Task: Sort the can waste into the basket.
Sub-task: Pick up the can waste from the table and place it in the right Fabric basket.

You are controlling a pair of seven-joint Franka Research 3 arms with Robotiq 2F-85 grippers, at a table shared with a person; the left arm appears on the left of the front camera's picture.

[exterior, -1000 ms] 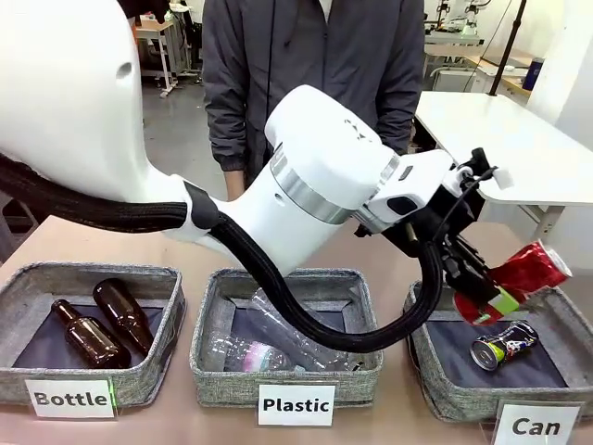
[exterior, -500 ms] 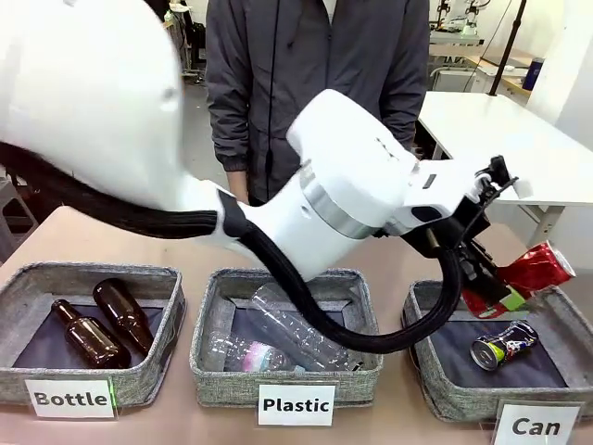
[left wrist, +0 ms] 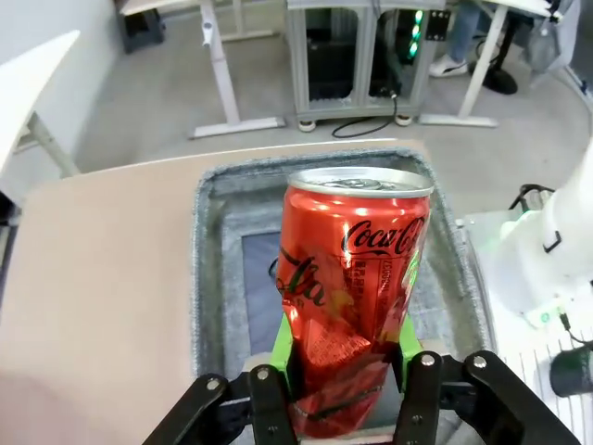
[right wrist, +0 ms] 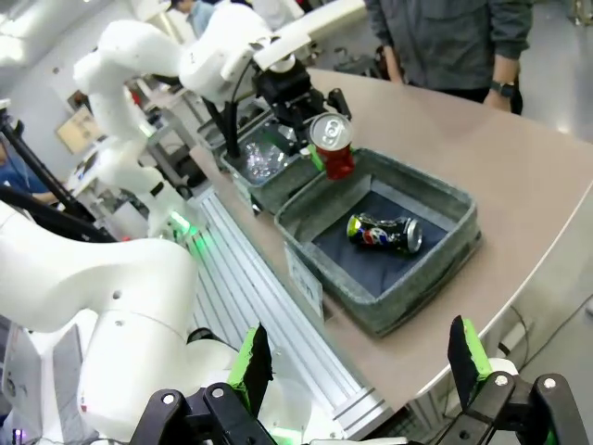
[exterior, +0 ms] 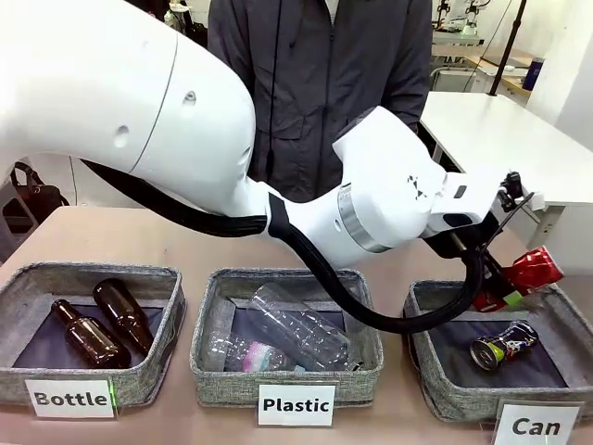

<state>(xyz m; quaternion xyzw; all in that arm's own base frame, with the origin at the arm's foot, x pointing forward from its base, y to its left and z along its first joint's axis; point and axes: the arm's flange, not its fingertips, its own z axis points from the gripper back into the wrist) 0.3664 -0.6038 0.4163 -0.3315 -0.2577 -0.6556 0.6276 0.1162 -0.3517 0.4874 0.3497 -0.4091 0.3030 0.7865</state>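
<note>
Left claw clamps a dented red can above the grey woven basket — right claw wide.

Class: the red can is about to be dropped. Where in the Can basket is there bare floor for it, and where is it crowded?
Can basket: bare dark lining lies left of the printed can, toward the Plastic basket. The printed can takes the right side. The left gripper holds the red can above the far rim. The Plastic basket is crowded with bottles.

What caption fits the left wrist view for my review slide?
Left gripper clamps a dented red Coca-Cola can upright above the grey fabric basket on the tan table.
</note>
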